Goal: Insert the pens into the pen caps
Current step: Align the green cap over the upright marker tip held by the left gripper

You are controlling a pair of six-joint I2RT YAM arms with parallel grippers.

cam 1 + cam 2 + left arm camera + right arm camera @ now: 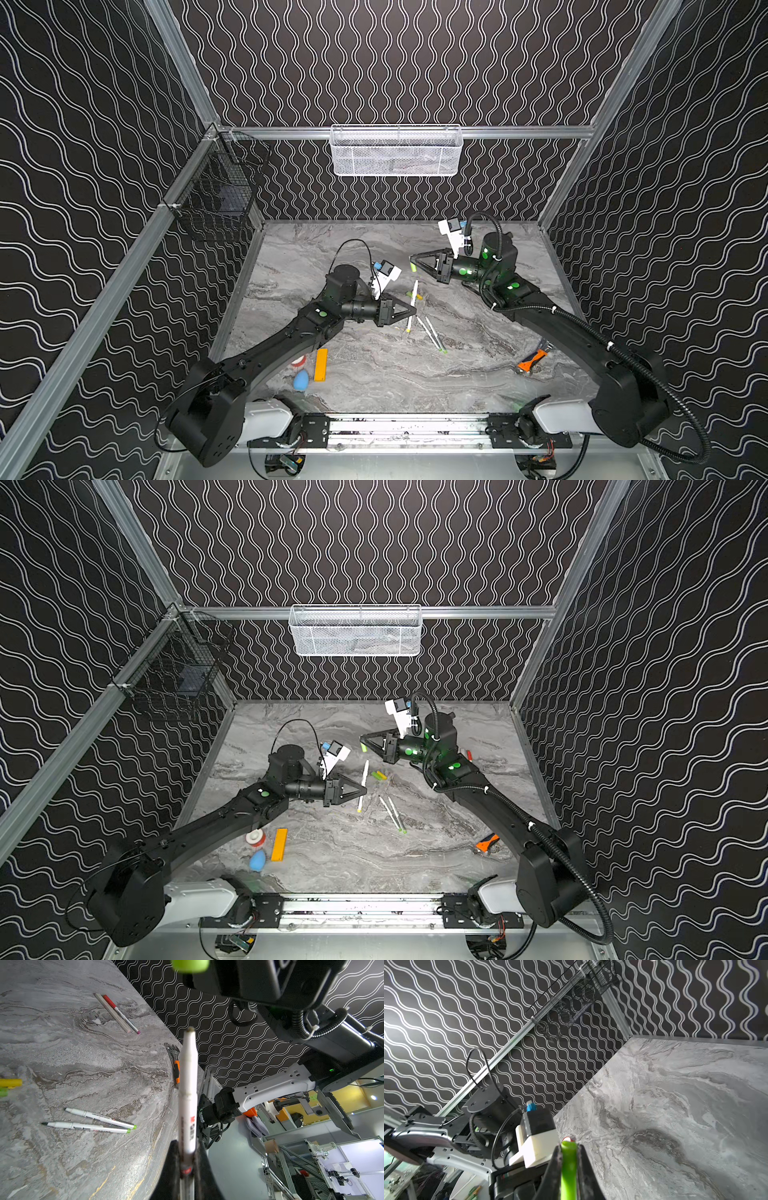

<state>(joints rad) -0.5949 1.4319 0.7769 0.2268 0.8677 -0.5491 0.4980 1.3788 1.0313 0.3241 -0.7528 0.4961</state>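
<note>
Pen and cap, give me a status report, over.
Left gripper shut on thin white marker pen. Right gripper shut on short bright green plastic cap. Tip and cap apart, gap clear.

Well behind the left claw (412, 309) lie 3 things close together on the marble table (374, 386): a flat orange-yellow bar (320, 365), a blue egg-shaped blob (301, 380) just beside it, and a red-and-white roll (255, 838). An orange-handled tool (533, 358) lies well behind the right claw (412, 259), near the table's edge. 2 baskets hang higher up: a white mesh basket (396, 151) beyond both claws, and a black wire basket (220, 187) far off the left claw's outer side.
</note>
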